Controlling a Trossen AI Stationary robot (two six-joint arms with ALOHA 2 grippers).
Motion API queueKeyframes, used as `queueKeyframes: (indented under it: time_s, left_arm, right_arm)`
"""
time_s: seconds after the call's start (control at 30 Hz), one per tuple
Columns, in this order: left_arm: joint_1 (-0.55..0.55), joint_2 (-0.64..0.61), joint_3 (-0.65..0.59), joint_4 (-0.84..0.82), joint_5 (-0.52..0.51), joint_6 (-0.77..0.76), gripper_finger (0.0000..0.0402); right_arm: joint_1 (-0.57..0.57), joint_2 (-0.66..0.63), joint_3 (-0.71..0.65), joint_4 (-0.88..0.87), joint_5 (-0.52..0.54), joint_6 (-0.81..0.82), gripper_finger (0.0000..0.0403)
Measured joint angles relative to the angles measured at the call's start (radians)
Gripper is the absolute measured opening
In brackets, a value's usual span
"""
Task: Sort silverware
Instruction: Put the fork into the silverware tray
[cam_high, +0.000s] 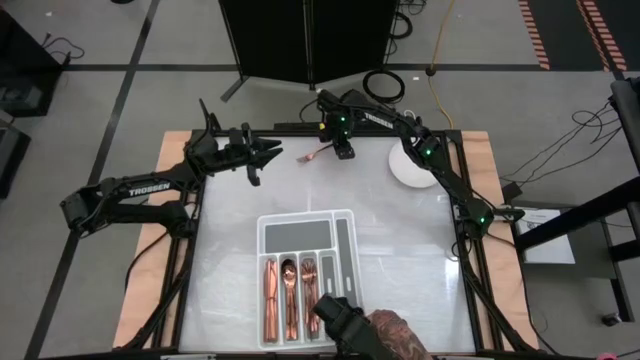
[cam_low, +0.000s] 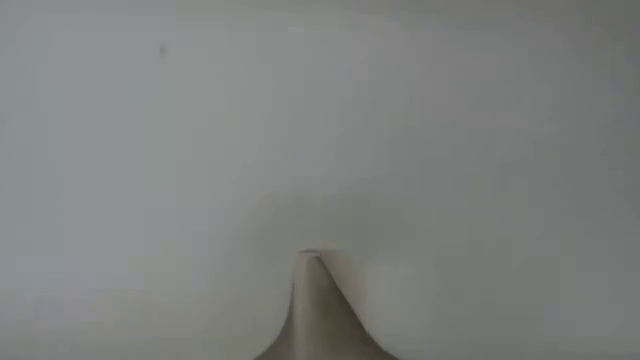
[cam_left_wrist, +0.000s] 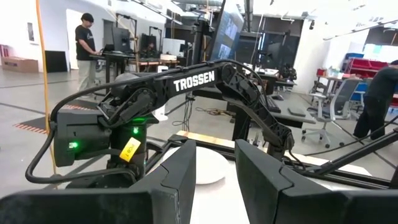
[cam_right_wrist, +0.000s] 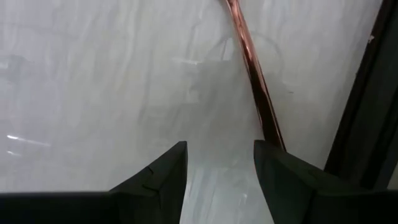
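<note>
- A lone copper fork (cam_high: 312, 156) lies at the table's far edge, the last stray piece of silverware visible on the tabletop; the right gripper (cam_high: 344, 152) hangs just beside its handle end, fingers partly open and holding nothing.
- In the right wrist view the fork handle (cam_right_wrist: 255, 87) runs along the bare surface and slips behind one of the open fingers (cam_right_wrist: 292, 183), so the piece sits off to one side of the gap, not between the jaws.
- The step in hand appears to be the approach for a pickup: the claw is near the fork but not yet around it.
- The next move likely calls for a small sideways shift to centre the slim handle between the fingers, a descent to the tabletop, then a firm close; a thin, flat piece so near the edge could slide or be pushed off.
- The white divided tray (cam_high: 345, 222) sits near the front of the table, with copper pieces (cam_high: 288, 290) already in three compartments; the fork lies well apart from it.
- The left gripper (cam_high: 256, 157) waits at the far left of the table, jaws partly open and empty.
- A person's hand (cam_high: 385, 335) reaches in at the tray's front corner; a round white plate (cam_high: 408, 166) stands to the right.
</note>
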Motion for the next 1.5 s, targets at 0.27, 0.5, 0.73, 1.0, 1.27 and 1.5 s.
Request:
queueKeyframes:
  time_s: [0.27, 0.5, 0.73, 1.0, 1.27, 1.5]
  left_arm:
    - [0.0, 0.0, 0.0, 0.0, 0.0, 0.0, 0.0111]
    - [-0.001, 0.0, 0.0, 0.0, 0.0, 0.0, 0.0111]
    - [-0.001, 0.0, 0.0, 0.0, 0.0, 0.0, 0.0111]
    - [-0.001, 0.0, 0.001, 0.0, 0.0, 0.002, 0.0111]
    - [-0.001, 0.0, 0.001, 0.0, 0.0, 0.002, 0.0111]
    - [-0.001, -0.011, 0.001, 0.0, 0.022, 0.0, 0.0111]
  right_arm:
    - [-0.015, -0.007, 0.0, 0.022, -0.07, 0.089, 0.0176]
    - [-0.026, -0.007, 0.001, 0.115, -0.252, 0.321, 0.018]
    - [0.03, -0.007, 0.001, 0.116, -0.106, 0.316, 0.0172]
    - [0.156, -0.045, 0.002, 0.182, 0.104, 0.326, 0.0171]
    - [0.211, -0.026, 0.0, 0.29, 0.151, 0.341, 0.0173]
    - [0.248, -0.028, 0.001, 0.353, 0.295, 0.567, 0.0173]
